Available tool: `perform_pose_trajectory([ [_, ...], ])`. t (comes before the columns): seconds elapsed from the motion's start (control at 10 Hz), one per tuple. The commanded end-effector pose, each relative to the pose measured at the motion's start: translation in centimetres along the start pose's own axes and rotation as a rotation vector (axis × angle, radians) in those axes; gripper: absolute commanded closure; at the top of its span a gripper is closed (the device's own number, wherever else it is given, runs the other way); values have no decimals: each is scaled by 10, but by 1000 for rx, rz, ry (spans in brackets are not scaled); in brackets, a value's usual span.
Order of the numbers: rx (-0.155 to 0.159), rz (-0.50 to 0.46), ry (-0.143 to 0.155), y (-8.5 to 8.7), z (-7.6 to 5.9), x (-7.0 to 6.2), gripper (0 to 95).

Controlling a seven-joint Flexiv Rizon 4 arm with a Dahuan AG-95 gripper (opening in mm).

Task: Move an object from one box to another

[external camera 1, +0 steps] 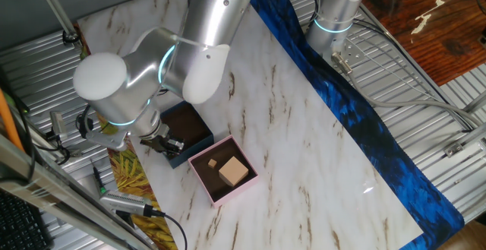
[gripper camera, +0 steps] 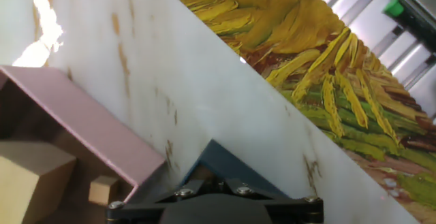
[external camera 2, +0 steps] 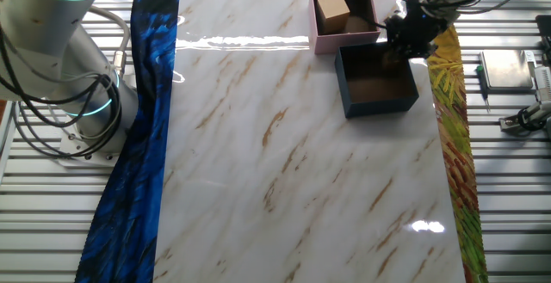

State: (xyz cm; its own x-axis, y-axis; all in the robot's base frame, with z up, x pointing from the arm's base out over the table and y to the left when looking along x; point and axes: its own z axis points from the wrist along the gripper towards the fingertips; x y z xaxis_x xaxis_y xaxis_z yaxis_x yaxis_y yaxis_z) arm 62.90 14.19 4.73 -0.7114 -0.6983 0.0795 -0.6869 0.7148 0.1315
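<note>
Gripper [external camera 2: 410, 35] jaws are hovering over the navy box's [external camera 2: 376, 88] corner; recentre before descending, perhaps.

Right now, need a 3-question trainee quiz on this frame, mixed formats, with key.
1. True or false: the navy box holds a wooden block.
2. How many wooden blocks lie in the pink box? A) none B) two C) four
3. Fill in: the gripper hangs over the far edge of the ____ box.

Key:
1. False: its brown floor shows bare in both fixed views.
2. B: a large block and a small block.
3. Navy. Whether its jaws are open cannot be told.
</note>
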Motion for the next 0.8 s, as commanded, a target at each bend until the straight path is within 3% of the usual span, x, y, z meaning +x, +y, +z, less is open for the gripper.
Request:
perform_pose_trajectory([
  [0.1, 10, 6, -24, 1, 0, 0, 950],
  [0.2, 32, -8, -45, 1, 0, 2, 950],
  [0.5, 44, -35, -54, 0, 8, 21, 950],
  [0.8, 44, -53, -56, 0, 8, 21, 950],
])
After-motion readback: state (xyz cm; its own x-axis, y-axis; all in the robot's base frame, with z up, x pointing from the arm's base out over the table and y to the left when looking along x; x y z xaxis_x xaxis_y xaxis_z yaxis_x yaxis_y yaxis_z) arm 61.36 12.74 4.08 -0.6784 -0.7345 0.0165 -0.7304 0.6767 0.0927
